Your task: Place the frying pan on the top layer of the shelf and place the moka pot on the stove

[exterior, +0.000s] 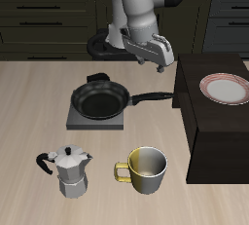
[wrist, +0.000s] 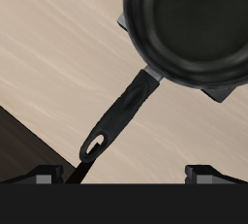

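The frying pan (exterior: 101, 100) sits on the stove (exterior: 74, 120), its handle (exterior: 154, 97) pointing toward three o'clock at the shelf (exterior: 209, 122). The gripper (exterior: 156, 65) hovers above that handle with nothing between its spread fingers. The pan's pickup looks to be the step in hand: next, descend and close on the handle. The moka pot (exterior: 70, 171) waits at six o'clock from the stove.
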### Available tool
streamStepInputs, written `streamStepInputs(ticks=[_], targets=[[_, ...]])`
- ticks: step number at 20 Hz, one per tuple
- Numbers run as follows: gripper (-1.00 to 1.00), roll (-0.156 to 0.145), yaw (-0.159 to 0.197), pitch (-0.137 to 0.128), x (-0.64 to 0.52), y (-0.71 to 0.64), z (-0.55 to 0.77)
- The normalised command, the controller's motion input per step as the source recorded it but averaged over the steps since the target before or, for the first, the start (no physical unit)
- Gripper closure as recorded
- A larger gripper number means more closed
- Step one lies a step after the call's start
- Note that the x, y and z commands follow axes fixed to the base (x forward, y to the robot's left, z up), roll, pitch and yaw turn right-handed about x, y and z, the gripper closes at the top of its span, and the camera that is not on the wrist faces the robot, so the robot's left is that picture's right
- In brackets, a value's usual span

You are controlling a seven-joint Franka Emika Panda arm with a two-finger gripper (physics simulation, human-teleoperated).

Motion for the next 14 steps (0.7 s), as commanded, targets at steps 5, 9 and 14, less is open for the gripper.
streamStepInputs(ticks=[5, 9, 14], targets=[[-1.00, -0.003, -0.041, -0.019, 0.12, 0.13, -0.18], [-1.00, 0.012, -0.065, 0.020, 0.23, -0.05, -0.16], [-1.00, -0.006, -0.028, -0.018, 0.05, 0.00, -0.08]])
